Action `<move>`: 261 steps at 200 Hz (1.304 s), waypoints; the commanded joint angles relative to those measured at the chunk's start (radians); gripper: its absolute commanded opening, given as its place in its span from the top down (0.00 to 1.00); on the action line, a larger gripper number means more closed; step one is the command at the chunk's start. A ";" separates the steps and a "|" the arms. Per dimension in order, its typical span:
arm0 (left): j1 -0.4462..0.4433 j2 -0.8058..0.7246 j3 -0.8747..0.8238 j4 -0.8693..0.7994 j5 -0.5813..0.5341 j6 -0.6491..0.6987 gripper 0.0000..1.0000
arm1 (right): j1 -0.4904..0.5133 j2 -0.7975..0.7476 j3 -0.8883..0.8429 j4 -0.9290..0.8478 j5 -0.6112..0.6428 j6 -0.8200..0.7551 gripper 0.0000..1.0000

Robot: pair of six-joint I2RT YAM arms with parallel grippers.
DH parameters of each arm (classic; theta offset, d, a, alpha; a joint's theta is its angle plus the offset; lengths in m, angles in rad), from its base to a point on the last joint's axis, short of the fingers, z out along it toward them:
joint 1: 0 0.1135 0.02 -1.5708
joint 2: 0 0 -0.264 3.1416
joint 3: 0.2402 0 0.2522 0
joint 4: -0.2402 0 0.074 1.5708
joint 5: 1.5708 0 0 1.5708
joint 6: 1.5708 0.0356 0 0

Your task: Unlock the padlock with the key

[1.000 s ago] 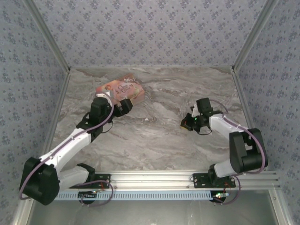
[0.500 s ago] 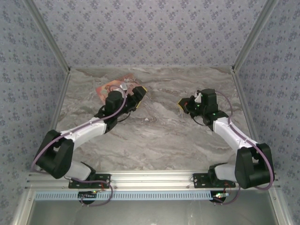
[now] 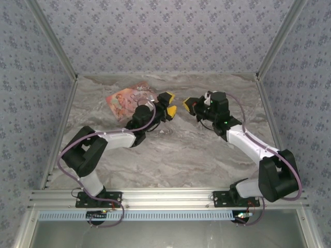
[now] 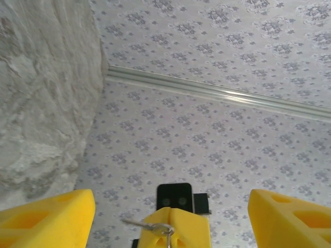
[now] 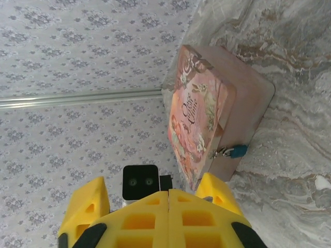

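Two end effectors face each other over the far middle of the surface (image 3: 181, 155), close but not touching. The left end effector (image 3: 169, 103) is spread wide, with nothing between its yellow fingers (image 4: 46, 217). The right end effector (image 3: 190, 106), at 3 o'clock from it, is pressed together on the key (image 4: 140, 223). The key sticks out of the tip as a thin metal sliver with a small ring. How much of it sits inside the grip is hidden.

The pink box (image 3: 124, 101) lies flat at 9 o'clock from the left end effector, toward the far left part of the surface. In the top view the left arm (image 3: 111, 138) crosses the box's right corner, and there the padlock cannot be made out.

In the right wrist view the padlock (image 5: 238, 151) hangs on the side of the box, at 5 o'clock from the printed picture. Its blue body is against the box edge and its silvery shackle (image 5: 224, 152) is at a small clasp. It is too small to tell whether the shackle is locked. One finger of the left end effector shows just under the padlock in that view. Patterned walls (image 3: 165, 36) stand around the surface.
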 commanded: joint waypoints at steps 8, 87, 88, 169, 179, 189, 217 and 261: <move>-0.018 0.023 0.037 0.130 -0.046 -0.057 0.22 | 0.024 0.004 0.029 0.040 0.046 0.042 1.00; -0.027 0.062 0.065 0.150 -0.033 -0.071 0.22 | 0.069 0.020 0.028 0.061 0.048 0.074 1.00; -0.027 0.063 0.065 0.150 -0.033 -0.071 0.22 | 0.069 0.020 0.029 0.061 0.049 0.074 1.00; -0.028 0.057 0.065 0.146 -0.036 -0.059 0.29 | 0.067 0.018 0.011 0.028 0.089 0.062 1.00; -0.028 0.055 0.064 0.145 -0.036 -0.059 0.30 | 0.063 0.018 0.013 0.014 0.093 0.054 1.00; -0.028 0.055 0.063 0.143 -0.036 -0.059 0.31 | 0.061 0.017 0.012 0.004 0.098 0.047 1.00; -0.027 0.055 0.062 0.141 -0.037 -0.060 0.33 | 0.053 0.009 0.006 -0.023 0.115 0.034 1.00; -0.027 0.055 0.062 0.132 -0.037 -0.057 0.39 | 0.040 -0.012 0.006 -0.065 0.132 0.007 1.00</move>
